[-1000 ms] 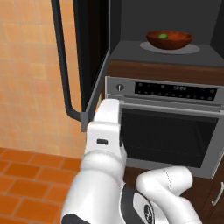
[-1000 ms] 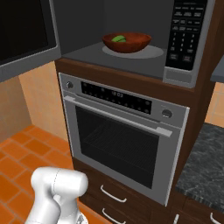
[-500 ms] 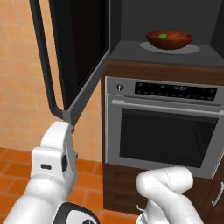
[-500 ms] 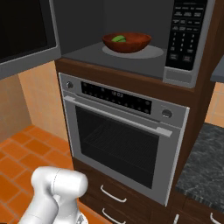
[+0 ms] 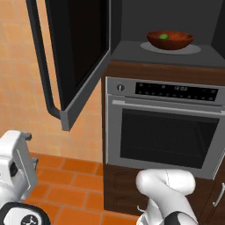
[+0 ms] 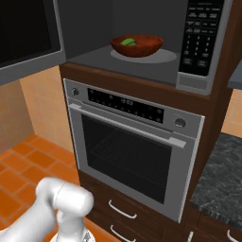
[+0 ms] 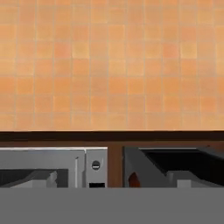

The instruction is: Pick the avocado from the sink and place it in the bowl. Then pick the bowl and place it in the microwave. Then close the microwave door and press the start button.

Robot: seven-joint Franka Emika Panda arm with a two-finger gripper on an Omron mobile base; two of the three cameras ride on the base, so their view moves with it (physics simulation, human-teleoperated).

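The reddish-brown bowl [image 5: 169, 39] [image 6: 137, 45] sits inside the open microwave [image 5: 132, 22] with the green avocado [image 5: 163, 36] [image 6: 127, 41] in it. To the left the microwave door [image 5: 83, 48] [image 6: 28, 28] stands partly open, its black glass angled outward and its dark bar handle [image 5: 41, 61] on the far edge. My gripper's white hand [image 5: 15, 162] hangs low at the left, below the door and apart from it. Its fingers are partly in view. The sink is out of view.
The steel oven [image 5: 162, 127] [image 6: 127, 151] is under the microwave, with drawers beneath. The microwave's button panel [image 6: 201, 38] is right of the cavity. A dark stone counter [image 6: 220, 175] lies at the right. An orange tiled wall [image 7: 112, 65] faces the hand.
The microwave door has swung further open. My hand has dropped down and to the left, away from the door's lower corner.
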